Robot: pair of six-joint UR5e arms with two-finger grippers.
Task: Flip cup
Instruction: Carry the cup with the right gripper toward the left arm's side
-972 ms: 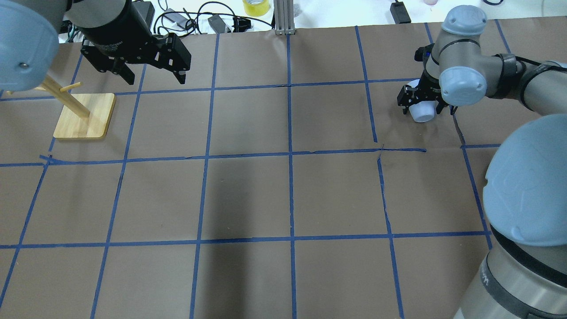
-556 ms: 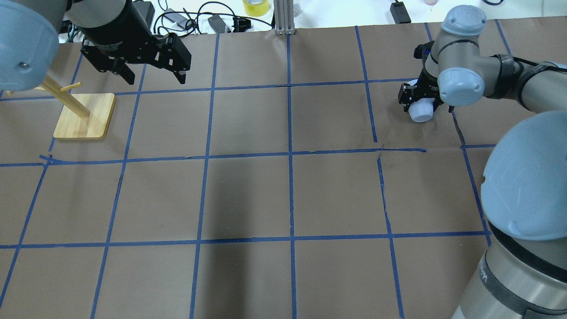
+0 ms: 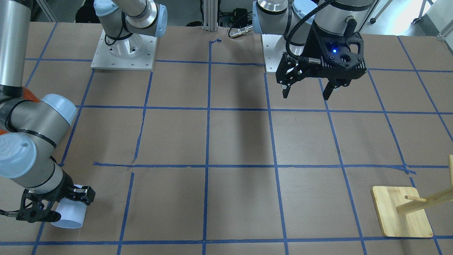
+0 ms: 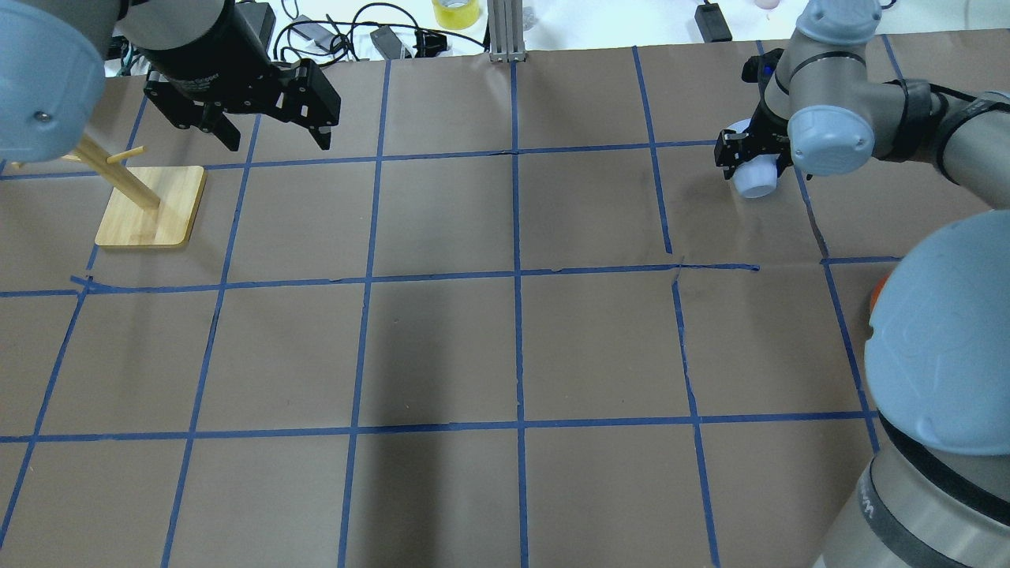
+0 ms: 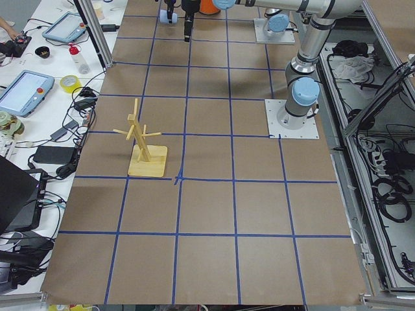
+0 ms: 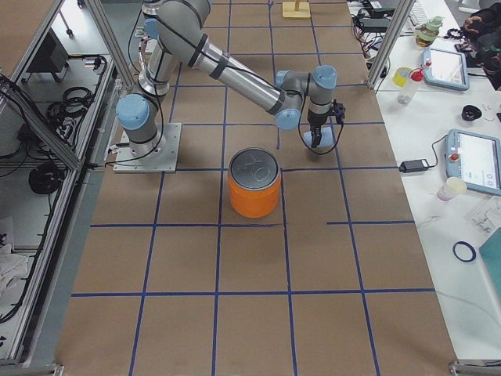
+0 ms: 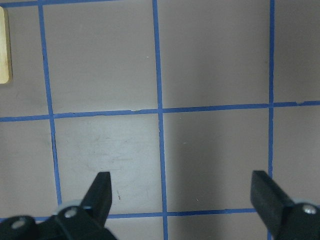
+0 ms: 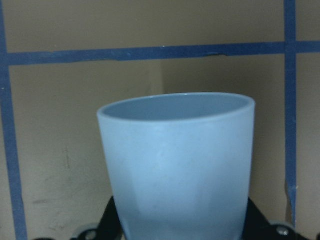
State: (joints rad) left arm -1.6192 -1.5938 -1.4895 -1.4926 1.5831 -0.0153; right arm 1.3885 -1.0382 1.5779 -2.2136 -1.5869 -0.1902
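Note:
The pale light-blue cup [image 4: 755, 180] is held between the fingers of my right gripper [image 4: 751, 162] at the table's far right. It lies tilted on its side, with its open rim pointing away from the wrist. It fills the right wrist view [image 8: 180, 165] and shows at the lower left of the front-facing view [image 3: 69, 214], where the right gripper [image 3: 58, 209] is shut around its base. My left gripper [image 4: 278, 143] is open and empty above the far left of the table. Only bare table shows between its fingers in the left wrist view [image 7: 181, 182].
A wooden peg stand [image 4: 150, 205] stands on the left near the left gripper. A big orange can with a silver top [image 6: 254, 184] stands nearer the robot on the right side. Cables and tape rolls lie beyond the table's far edge [image 4: 379, 35].
My right gripper has moved toward the table's far edge with the cup still in it. The left arm has not moved.

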